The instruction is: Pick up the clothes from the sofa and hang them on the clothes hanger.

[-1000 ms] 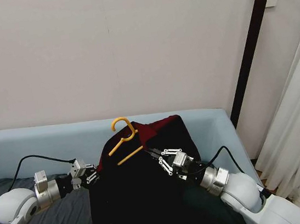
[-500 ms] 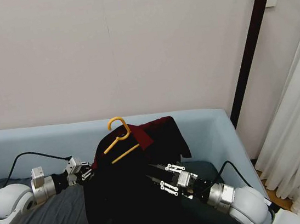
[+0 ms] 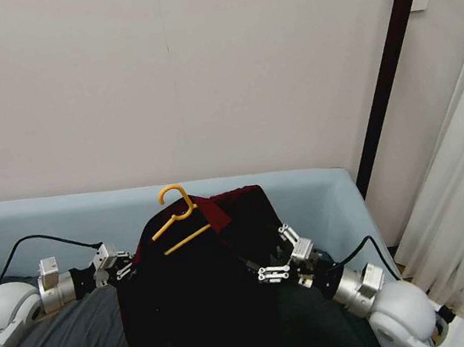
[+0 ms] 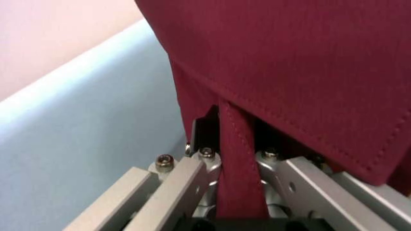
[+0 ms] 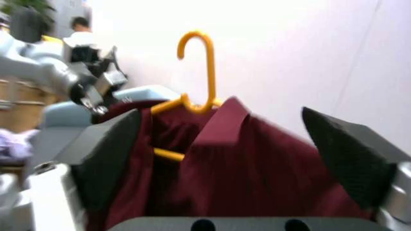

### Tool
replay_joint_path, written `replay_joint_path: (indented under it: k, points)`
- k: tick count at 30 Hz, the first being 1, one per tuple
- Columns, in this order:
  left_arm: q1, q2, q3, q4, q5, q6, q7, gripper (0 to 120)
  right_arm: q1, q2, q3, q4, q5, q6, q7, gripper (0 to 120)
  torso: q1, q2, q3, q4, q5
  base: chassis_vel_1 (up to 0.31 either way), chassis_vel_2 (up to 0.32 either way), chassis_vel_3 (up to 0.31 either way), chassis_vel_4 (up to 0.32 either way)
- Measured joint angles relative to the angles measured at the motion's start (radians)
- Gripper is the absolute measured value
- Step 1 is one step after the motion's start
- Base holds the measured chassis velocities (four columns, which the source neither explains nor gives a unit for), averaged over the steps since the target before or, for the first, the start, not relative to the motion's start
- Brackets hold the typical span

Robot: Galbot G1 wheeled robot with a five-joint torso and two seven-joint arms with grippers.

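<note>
- Shirt (image 3: 206, 301), dark red, hangs on the yellow hanger (image 3: 177, 213), raised above the sofa (image 3: 42, 222). Against a second ago, it sits a little further to our left.
- Our left gripper (image 3: 127, 266) is clamped on the shirt's edge, and its wrist view shows a fabric strip pinched between the fingers.
- Our right gripper (image 3: 275, 255) has drawn away from the hanger's bar to the shirt's right side, jaws spread wide and gripping nothing.
- We judge that the left grip alone now carries the garment. The dark pole (image 3: 386, 76) stands well apart, so hanging is not yet done.
</note>
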Motion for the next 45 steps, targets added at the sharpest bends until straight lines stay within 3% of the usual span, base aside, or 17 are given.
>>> replay_joint_path:
  k: [5,11,21,32,38,45]
  points:
    - [-0.053,0.001,0.021,0.044,0.029,-0.005,0.124,1,0.144,-0.044,-0.038,-0.098,0.070,-0.019,-0.109,100,0.000,0.000,0.000,0.0001,0.0002,0.000,0.000,0.000,0.000]
    - [-0.092,0.006,0.053,0.045,0.040,-0.006,0.137,1,0.260,-0.043,-0.086,-0.240,0.008,-0.066,-0.190,100,0.000,0.000,0.000,-0.0001,0.0003,0.000,0.000,0.000,0.000]
    - [-0.190,0.016,0.172,0.006,0.071,-0.010,0.140,1,0.420,-0.024,-0.159,-0.301,0.008,-0.234,-0.367,100,0.000,0.000,0.000,0.0000,0.0002,0.000,0.000,0.000,0.000]
    - [-0.268,-0.001,0.256,0.005,0.084,-0.011,0.139,1,0.408,-0.020,-0.150,-0.321,-0.053,-0.283,-0.514,98,0.000,0.000,0.000,-0.0002,0.0003,0.000,0.000,0.000,0.000]
    - [-0.317,-0.024,0.304,0.008,0.093,-0.012,0.139,1,0.394,-0.010,-0.149,-0.350,-0.089,-0.284,-0.534,81,0.000,0.000,0.000,-0.0001,0.0003,0.000,0.000,0.000,0.000]
    - [-0.371,-0.058,0.346,0.048,0.120,-0.026,0.144,1,0.393,-0.007,-0.148,-0.368,-0.094,-0.285,-0.577,52,0.000,0.000,0.000,-0.0001,0.0003,0.000,0.000,0.000,0.000]
